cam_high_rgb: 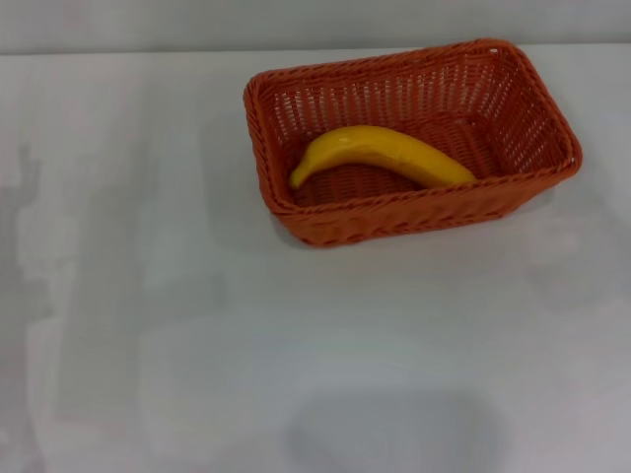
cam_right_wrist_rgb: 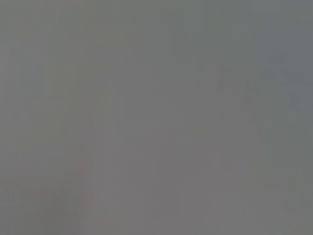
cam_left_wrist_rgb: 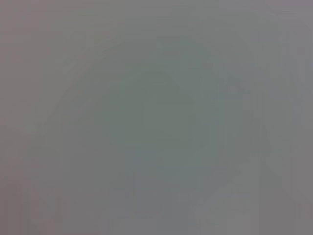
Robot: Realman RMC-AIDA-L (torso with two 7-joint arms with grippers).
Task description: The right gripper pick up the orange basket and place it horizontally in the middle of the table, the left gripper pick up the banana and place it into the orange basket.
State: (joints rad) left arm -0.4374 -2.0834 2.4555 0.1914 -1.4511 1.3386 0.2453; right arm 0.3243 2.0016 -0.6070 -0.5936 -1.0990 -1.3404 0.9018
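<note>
Neither gripper shows in any view. Left gripper: out of frame, state can't be told. Right gripper: same. Both wrist views give only a flat grey blur, nothing identifiable in them.

Head view is the only usable one. The orange basket (cam_high_rgb: pixel 414 212) sits upright on the table (cam_high_rgb: pixel 197 345), in the far half and a bit to the robot's right of centre. Long axis runs roughly left-right, slightly skewed, with the right end angled away from the robot. Rectangular woven body, open-weave sides, braided rim.

The banana (cam_high_rgb: pixel 380 153) lies inside the basket on its floor, lengthwise along the basket's long axis. Curve arches toward the far wall; one tip points down toward the near-left corner, the other end lies right of centre, toward the near wall. It is fully within the rim and nothing touches it from above.

Faint grey shadows on the tabletop at left and near bottom centre.
</note>
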